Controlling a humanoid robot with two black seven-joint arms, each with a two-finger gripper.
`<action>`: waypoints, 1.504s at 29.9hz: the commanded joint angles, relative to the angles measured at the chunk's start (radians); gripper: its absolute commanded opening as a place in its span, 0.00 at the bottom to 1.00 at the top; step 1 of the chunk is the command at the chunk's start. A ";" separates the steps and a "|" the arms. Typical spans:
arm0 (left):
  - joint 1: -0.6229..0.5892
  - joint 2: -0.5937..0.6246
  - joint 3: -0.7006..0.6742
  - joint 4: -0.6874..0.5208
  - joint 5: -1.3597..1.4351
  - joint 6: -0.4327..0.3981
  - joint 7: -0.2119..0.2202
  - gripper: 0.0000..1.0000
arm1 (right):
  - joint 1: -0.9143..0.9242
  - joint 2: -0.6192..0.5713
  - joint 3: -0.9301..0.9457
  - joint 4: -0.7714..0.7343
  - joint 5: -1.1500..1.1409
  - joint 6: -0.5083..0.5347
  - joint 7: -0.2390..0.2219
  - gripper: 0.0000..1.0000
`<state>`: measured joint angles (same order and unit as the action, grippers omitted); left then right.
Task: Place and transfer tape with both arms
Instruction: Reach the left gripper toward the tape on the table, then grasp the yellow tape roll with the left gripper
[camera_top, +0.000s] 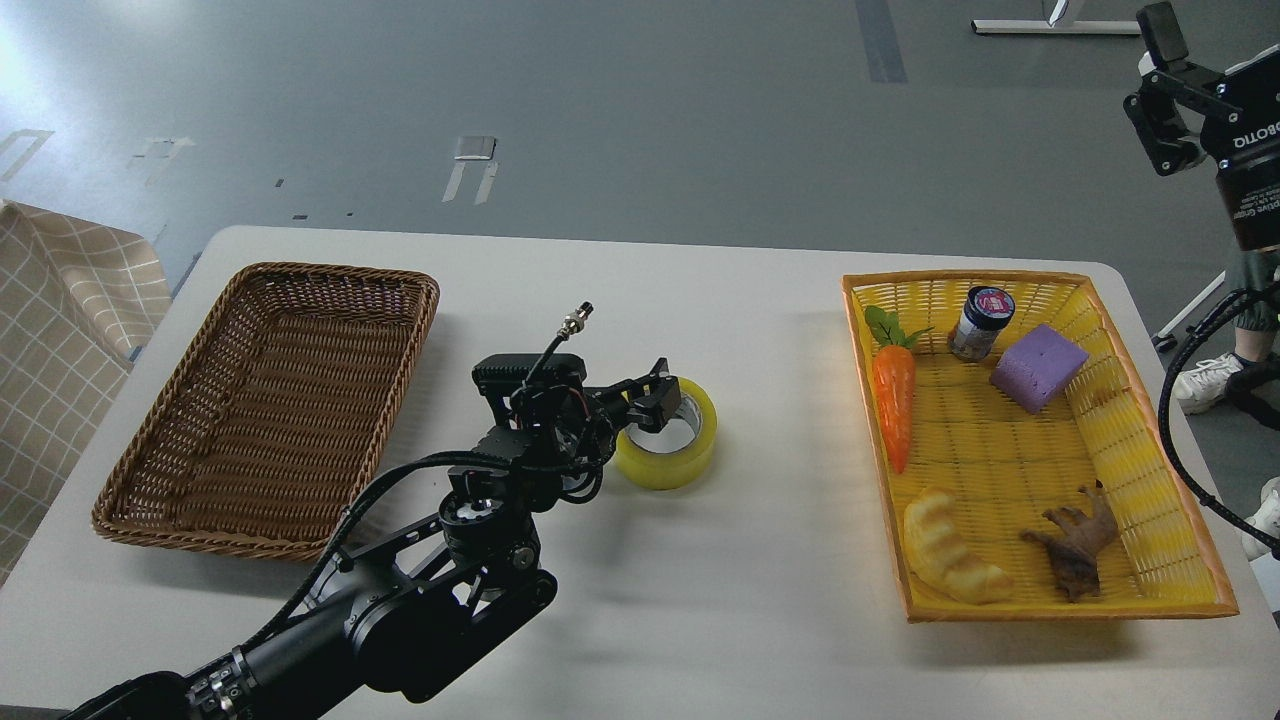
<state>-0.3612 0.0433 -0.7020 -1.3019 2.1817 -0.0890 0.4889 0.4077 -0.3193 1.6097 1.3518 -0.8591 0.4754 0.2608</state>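
- Fingers (655, 395) of left gripper (660, 398) straddle the rim of the translucent yellow packing-tape roll (672, 440), apparently grasping it; contact unclear.
- Roll rests mid-table (740, 560), between brown wicker basket (200, 500) and yellow plastic basket (1150, 520).
- Right gripper (1165, 110), far right, raised, fingers parted, likely awaiting handover.

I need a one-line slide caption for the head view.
Left hand at the tape on the table, between two baskets; right hand raised.

The matte black, jointed left arm (400, 600) has silver discs at its joints, looped black cables and a silver-tipped connector plug. Its black two-fingered pincer (655, 400) shows bare linkages. The right arm's black pincer (1160, 120) has white lettering on its body.
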 joint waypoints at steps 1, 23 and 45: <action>0.011 0.013 0.007 0.003 0.000 0.000 0.000 0.98 | -0.001 0.002 -0.001 -0.011 0.000 0.002 0.000 1.00; 0.027 0.017 0.022 0.027 0.000 0.002 0.000 0.98 | -0.006 0.002 -0.002 -0.033 0.000 0.002 0.001 1.00; 0.027 0.053 0.064 0.030 0.000 0.002 0.000 0.96 | -0.007 -0.004 -0.030 -0.036 -0.003 0.002 0.001 1.00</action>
<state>-0.3341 0.0796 -0.6522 -1.2716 2.1817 -0.0874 0.4886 0.4034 -0.3235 1.5814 1.3161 -0.8608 0.4771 0.2623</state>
